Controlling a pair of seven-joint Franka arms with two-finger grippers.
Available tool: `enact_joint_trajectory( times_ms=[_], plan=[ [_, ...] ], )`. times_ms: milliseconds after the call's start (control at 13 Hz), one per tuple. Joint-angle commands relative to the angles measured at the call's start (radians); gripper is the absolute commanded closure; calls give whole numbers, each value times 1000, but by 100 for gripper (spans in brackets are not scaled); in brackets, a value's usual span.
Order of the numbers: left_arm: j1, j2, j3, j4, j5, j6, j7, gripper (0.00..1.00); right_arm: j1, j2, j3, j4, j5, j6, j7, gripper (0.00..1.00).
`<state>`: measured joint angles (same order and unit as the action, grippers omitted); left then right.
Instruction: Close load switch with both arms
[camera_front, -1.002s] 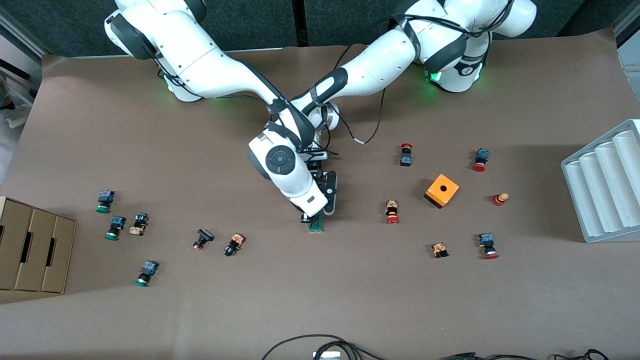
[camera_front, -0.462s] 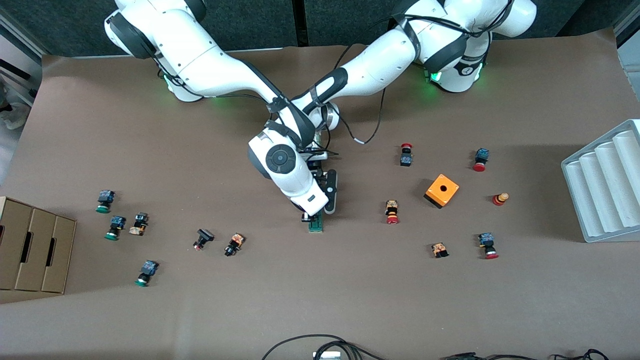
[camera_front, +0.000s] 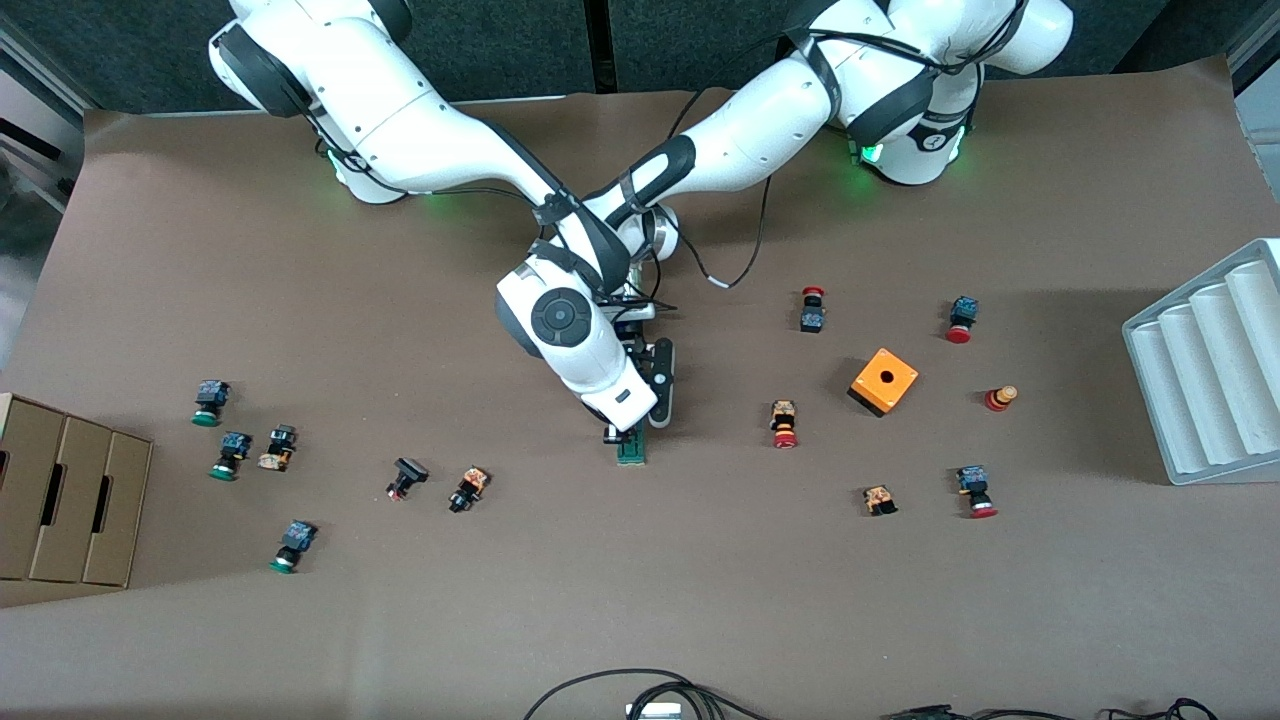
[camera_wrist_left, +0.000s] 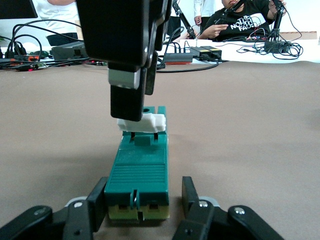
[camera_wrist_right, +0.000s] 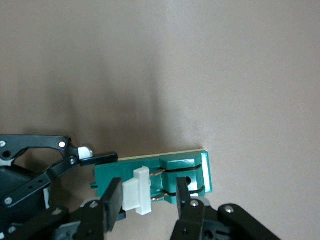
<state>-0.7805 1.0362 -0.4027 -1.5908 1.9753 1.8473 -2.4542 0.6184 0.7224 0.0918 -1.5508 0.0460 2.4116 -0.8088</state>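
The green load switch (camera_front: 631, 452) lies on the brown table mid-way between the two arms' ends. My left gripper (camera_front: 645, 420) is down at the table, shut on one end of the load switch (camera_wrist_left: 140, 172), with one finger (camera_wrist_left: 97, 202) on each side of it. My right gripper (camera_front: 614, 433) reaches down from above over the other end. In the right wrist view its fingers (camera_wrist_right: 112, 199) straddle the white handle (camera_wrist_right: 137, 195), one finger touching it and the other still apart, so this gripper (camera_wrist_right: 148, 194) is open. The handle (camera_wrist_left: 145, 123) stands raised off the green body (camera_wrist_right: 185, 167).
Small red- and green-capped push buttons (camera_front: 785, 424) lie scattered toward both ends of the table. An orange box with a hole (camera_front: 884, 381) sits toward the left arm's end, with a grey ridged tray (camera_front: 1210, 365) at that edge. A cardboard box (camera_front: 60, 500) stands at the right arm's end.
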Motion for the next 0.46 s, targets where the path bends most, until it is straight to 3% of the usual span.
enact_joint_trajectory(
  times_ms=[0, 385],
  plan=[
    [-13, 10, 7, 8, 10, -11, 9, 35, -19, 19, -17, 11, -41, 52, -21, 53],
    [-13, 10, 7, 8, 10, -11, 9, 35, -14, 28, -18, 11, -40, 55, -20, 59]
  ],
)
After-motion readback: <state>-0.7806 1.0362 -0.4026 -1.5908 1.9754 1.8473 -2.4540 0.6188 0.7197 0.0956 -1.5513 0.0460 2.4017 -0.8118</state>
